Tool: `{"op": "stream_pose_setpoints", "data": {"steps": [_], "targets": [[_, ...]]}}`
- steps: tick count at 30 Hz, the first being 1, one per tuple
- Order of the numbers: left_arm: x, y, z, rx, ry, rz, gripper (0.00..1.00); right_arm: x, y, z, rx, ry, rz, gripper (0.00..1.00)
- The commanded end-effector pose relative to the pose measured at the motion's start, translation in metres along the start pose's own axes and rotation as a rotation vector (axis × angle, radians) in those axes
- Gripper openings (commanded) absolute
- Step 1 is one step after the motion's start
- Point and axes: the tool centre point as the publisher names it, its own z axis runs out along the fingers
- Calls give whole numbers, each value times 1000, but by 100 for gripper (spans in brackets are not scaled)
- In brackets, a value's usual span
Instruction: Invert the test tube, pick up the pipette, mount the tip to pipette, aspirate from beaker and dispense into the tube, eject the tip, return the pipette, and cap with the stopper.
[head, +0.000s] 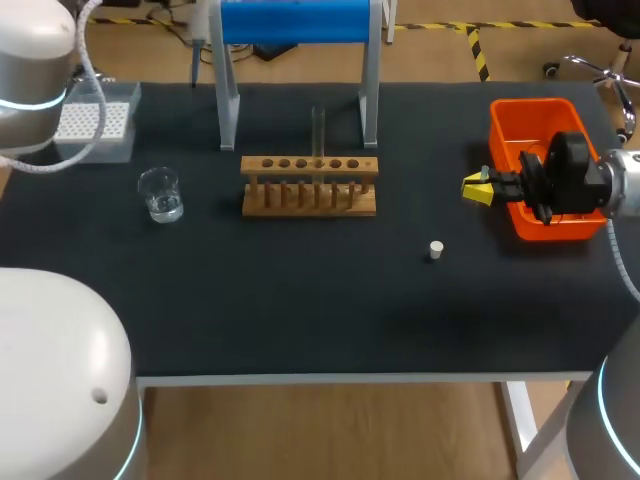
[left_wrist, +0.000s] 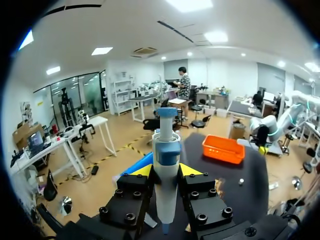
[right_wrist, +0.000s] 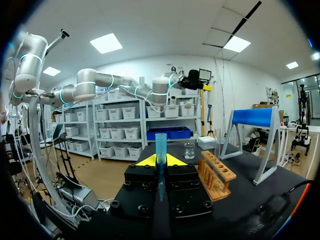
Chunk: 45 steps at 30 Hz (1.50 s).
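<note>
Left claw (left_wrist: 165, 170) clamped on light, rigid pipette (left_wrist: 166, 152); right claw (right_wrist: 160, 160) clamped on pipette tip (right_wrist: 160, 143), probably slippery, best held mid-body.

We see a blue-topped stand (head: 298, 22) just behind the wooden rack (head: 309, 186), and an orange bin (head: 530, 108) well off to the rack's right.

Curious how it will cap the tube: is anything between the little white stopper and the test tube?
Nothing visible does. The stopper lies alone on the table, apart from the wooden rack where the test tube stands upright; only bare table between.
</note>
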Motion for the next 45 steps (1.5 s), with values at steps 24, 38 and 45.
{"op": "stream_pose_setpoints", "data": {"steps": [24,38,45], "targets": [[127,-34,-55,99,281,64,0,0,0,-1,1,1,0,0],[188,-44,-76,154,380,83,0,0,0,-1,1,1,0,0],[199,-39,-79,156,375,64,0,0,0,-1,1,1,0,0]]}}
